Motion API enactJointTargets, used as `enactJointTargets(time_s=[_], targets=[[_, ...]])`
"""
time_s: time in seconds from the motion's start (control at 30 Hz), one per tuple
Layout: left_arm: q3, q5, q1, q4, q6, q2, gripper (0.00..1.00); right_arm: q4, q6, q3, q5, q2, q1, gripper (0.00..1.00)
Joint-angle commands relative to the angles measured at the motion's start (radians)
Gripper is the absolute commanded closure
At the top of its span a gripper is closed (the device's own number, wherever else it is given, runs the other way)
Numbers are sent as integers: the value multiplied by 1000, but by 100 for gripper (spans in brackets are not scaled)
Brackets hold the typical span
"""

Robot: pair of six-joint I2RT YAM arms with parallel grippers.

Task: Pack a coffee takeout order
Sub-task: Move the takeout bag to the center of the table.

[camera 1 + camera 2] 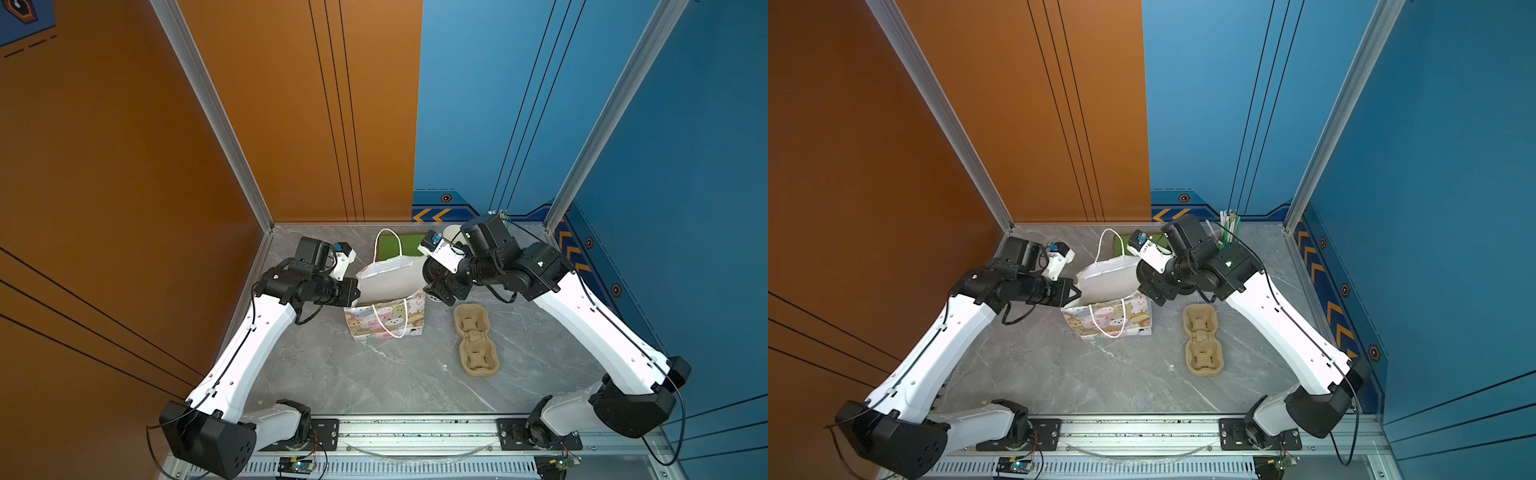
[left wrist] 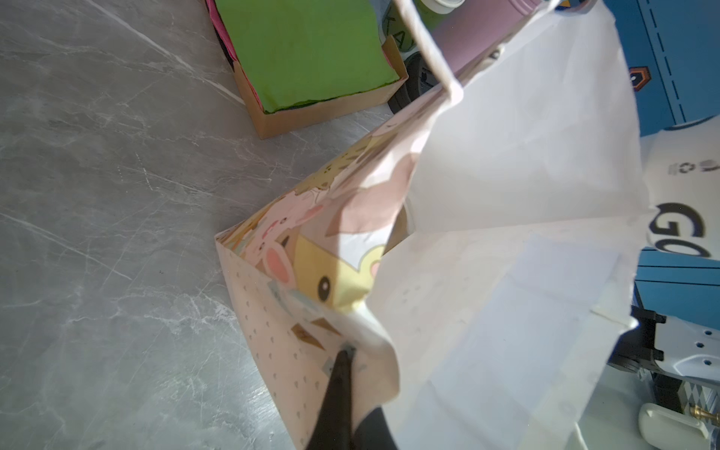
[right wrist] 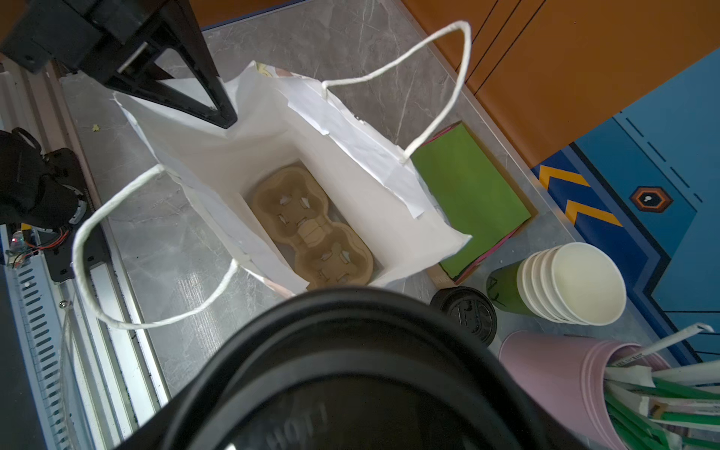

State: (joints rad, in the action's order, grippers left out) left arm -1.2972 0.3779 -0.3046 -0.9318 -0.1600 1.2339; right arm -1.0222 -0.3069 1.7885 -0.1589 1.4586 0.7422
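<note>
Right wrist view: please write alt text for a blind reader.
A round black lid, close to the camera, hangs over an open paper bag holding a pulp cup carrier. The left end effector pinches the bag's rim; green napkins, white cups and a pink tin are beside it.

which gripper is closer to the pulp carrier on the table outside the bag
Right. The right gripper, holding a lidded cup, hangs at the bag end beside the carrier; the left gripper is at the opposite end, jaws shut on the rim.

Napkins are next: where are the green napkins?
In a top view, the green napkins lie boxed near the back wall, just behind the gift bag, left of the cup stack.
</note>
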Motion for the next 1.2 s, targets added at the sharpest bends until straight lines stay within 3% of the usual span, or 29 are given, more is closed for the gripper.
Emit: enactJointTargets(time_s=[0.0,0.27,0.6,1.17], targets=[[-33,27,-19,6,23,15,100,-45,-2,55,19,-17,14,9],[-37,-4,-26,5,17,25,100,-60,-8,63,26,-16,7,10],[-55,-4,-40,6,10,25,100,-60,3,154,-62,13,4,11],[-68,-18,-49,12,-9,24,100,-59,-8,230,-123,190,96,13]])
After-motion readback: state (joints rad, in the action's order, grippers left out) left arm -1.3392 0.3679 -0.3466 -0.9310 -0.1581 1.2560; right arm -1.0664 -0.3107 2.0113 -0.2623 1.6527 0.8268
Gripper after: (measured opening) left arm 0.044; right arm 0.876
